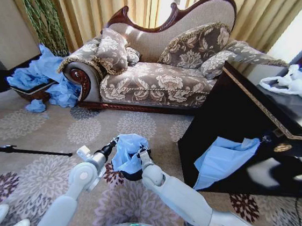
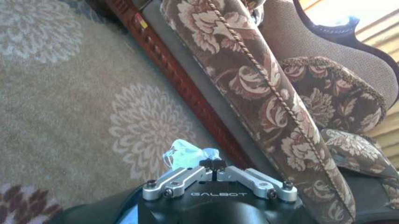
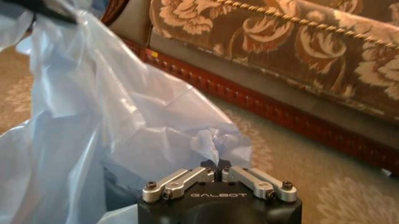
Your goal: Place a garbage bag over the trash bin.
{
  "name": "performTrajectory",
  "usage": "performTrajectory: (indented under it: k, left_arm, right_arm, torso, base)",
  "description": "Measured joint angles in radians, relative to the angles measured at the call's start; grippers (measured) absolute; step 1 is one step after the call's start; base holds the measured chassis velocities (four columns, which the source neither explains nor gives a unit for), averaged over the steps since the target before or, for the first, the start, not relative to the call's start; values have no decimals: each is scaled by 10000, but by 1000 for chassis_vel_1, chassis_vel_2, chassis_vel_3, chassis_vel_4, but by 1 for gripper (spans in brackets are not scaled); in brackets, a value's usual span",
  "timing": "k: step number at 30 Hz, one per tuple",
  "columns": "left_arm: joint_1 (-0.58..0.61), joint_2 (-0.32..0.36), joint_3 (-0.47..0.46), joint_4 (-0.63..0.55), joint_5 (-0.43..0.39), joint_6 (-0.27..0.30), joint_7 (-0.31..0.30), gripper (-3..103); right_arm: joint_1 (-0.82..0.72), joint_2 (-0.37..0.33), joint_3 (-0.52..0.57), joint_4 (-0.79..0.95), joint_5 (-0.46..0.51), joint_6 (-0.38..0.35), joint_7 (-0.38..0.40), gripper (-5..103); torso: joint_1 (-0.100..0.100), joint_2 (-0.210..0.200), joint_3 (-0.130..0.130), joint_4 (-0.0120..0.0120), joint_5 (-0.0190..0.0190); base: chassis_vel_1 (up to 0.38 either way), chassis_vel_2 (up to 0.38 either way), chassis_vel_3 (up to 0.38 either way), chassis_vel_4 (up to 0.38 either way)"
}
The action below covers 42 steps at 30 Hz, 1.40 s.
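Observation:
The light-blue garbage bag [image 1: 128,152] hangs bunched between my two grippers, low over the carpet in front of me. On the bag's left edge my left gripper [image 1: 114,141] is shut, and a small tuft of the plastic [image 2: 186,153] sticks out past its fingertips [image 2: 212,163]. My right gripper [image 1: 142,153] is shut on the right edge, the film [image 3: 124,116] spreading wide beyond its fingertips [image 3: 217,164]. Only a dark sliver of the black trash bin [image 1: 132,176] peeks out beneath the bag; the rest is covered.
A floral sofa [image 1: 154,81] stands straight ahead across the carpet. To the right is a black cabinet [image 1: 237,116] with a blue sheet [image 1: 224,158] hanging from it and white bags [image 1: 300,83] on top. A wicker basket [image 1: 34,92] of blue bags sits far left. A black rod [image 1: 22,151] lies on the floor.

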Motion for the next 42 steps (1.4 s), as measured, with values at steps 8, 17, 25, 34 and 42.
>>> performTrajectory:
  k: [8,17,25,34,42]
  left_arm:
    - [-66,3,21,220,264,0,164,0]
    - [-994,112,240,916,371,127,310,0]
    - [-2133,99,512,2308,554,264,783,0]
    - [-2980,-28,555,4649,974,320,1438,0]
    - [-2994,-206,668,4917,1110,323,1510,0]
  right_arm:
    - [119,-35,541,-326,-263,-25,-66,0]
    - [155,-180,907,-1055,-296,20,-494,0]
    - [416,-242,884,-1500,-450,29,-1107,0]
    - [853,-487,722,-2234,-720,289,-2646,0]
    - [769,-689,453,-2575,-1136,791,-3926,0]
  torso:
    - [0,0,0,0,0]
    - [0,0,1,-1,-1]
    - [0,0,1,-1,0]
    - [1,0,1,1,-1]
    - [0,-1,1,0,0]
  base:
    - [0,0,0,0]
    - [0,0,0,0]
    - [0,0,0,0]
    - [0,0,0,0]
    - [0,0,0,0]
